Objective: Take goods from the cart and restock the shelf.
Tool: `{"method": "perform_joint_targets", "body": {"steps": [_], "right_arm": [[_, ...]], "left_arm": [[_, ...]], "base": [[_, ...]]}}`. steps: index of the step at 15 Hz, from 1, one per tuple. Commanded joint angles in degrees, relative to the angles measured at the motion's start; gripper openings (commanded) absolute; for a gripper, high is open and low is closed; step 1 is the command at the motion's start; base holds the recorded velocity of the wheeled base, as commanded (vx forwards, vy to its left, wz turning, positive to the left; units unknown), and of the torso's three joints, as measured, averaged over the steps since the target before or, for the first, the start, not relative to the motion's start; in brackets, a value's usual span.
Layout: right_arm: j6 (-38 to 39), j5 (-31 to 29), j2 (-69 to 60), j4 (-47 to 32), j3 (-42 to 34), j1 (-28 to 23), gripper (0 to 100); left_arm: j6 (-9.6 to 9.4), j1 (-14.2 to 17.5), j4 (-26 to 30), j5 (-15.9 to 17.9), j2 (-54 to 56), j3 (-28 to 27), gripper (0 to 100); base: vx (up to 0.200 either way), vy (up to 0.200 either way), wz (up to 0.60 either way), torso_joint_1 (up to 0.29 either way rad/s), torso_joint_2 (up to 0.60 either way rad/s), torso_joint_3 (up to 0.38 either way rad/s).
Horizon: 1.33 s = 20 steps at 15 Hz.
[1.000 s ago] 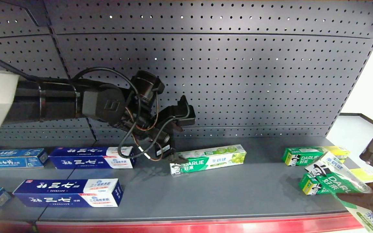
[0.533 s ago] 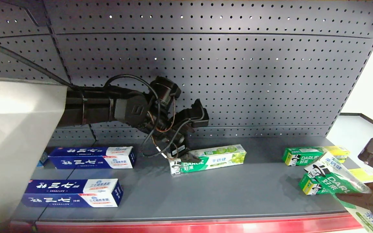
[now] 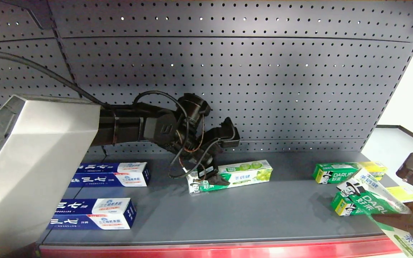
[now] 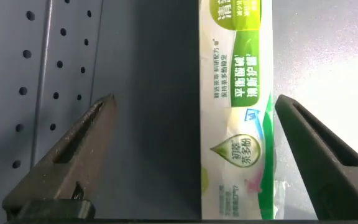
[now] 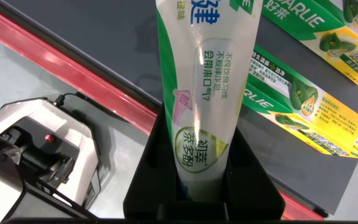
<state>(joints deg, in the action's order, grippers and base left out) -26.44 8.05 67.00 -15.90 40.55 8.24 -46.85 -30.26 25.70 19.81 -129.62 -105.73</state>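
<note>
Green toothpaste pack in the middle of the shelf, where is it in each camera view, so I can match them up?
Head view: green toothpaste pack lies mid-shelf, left gripper at its left end.
Left wrist view: pack lies between the open gripper's fingers.
Right wrist view: faces the shelf's right end and the toothpaste tube in the right gripper.
Shared landmark: the grey shelf board.

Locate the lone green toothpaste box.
Head view: the green toothpaste box lies on the shelf, right of the blue boxes, its left end under the open left hand.
</note>
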Motion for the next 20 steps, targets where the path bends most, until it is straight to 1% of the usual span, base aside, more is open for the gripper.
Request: {"method": "perform_joint_targets", "body": {"steps": [1, 2, 3, 7, 9, 12, 13, 14, 15, 16, 20], "right_arm": [[-0.01, 0.04, 0.06, -0.01, -0.12, 0.02, 0], [-0.01, 0.04, 0.06, -0.01, -0.20, 0.02, 0], [-0.01, 0.04, 0.06, -0.01, -0.12, 0.02, 0], [-0.01, 0.04, -0.11, -0.01, -0.20, 0.02, 0], [-0.01, 0.04, -0.20, -0.01, -0.47, 0.02, 0], [-0.01, 0.04, -0.29, -0.10, -0.56, 0.02, 0], [-0.01, 0.04, -0.20, -0.10, -0.56, 0.02, 0], [-0.01, 0.04, -0.20, -0.01, -0.56, 0.02, 0], [-0.01, 0.04, -0.20, -0.01, -0.56, 0.02, 0], [-0.01, 0.04, -0.20, -0.10, -0.56, -0.07, 0], [-0.01, 0.04, -0.20, -0.01, -0.47, -0.07, 0]], "left_arm": [[1.41, -0.24, -0.12, 1.46, -0.90, -0.62, 100], [2.90, -0.68, -0.30, 3.48, -0.98, -0.79, 100], [3.96, -1.03, -0.39, 5.24, -1.07, -1.32, 100], [3.69, -1.65, 0.14, 4.80, -1.77, -1.23, 100], [3.69, -1.74, 0.05, 3.74, -1.86, -1.32, 100], [3.43, -1.65, -0.39, 3.74, -2.30, -1.32, 100], [3.52, -1.65, -0.47, 3.57, -2.39, -1.32, 0], [3.96, -1.82, -0.47, 3.39, -2.39, -1.41, 0], [4.05, -1.82, -0.39, 2.34, -2.39, -1.32, 0], [4.05, -1.82, -0.39, 2.08, -2.30, -1.23, 0], [3.87, -1.91, 0.41, 1.99, -1.86, -0.97, 0]], "base": [[0.000, 0.000, 0.00, 0.000, 0.00, 0.000], [0.000, 0.000, 0.00, 0.000, 0.00, 0.000], [0.000, 0.000, 0.00, 0.000, 0.00, 0.000], [0.000, 0.000, 0.00, 0.000, 0.00, 0.000], [0.000, 0.000, 0.00, 0.000, 0.00, 0.000], [0.000, 0.000, 0.00, 0.000, 0.00, 0.000], [0.000, 0.000, 0.00, 0.000, 0.00, 0.000], [0.000, 0.000, 0.00, 0.000, 0.00, 0.000], [0.000, 0.000, 0.00, 0.000, 0.00, 0.000], [0.000, 0.000, 0.00, 0.000, 0.00, 0.000], [0.000, 0.000, 0.00, 0.000, 0.00, 0.000]]}}
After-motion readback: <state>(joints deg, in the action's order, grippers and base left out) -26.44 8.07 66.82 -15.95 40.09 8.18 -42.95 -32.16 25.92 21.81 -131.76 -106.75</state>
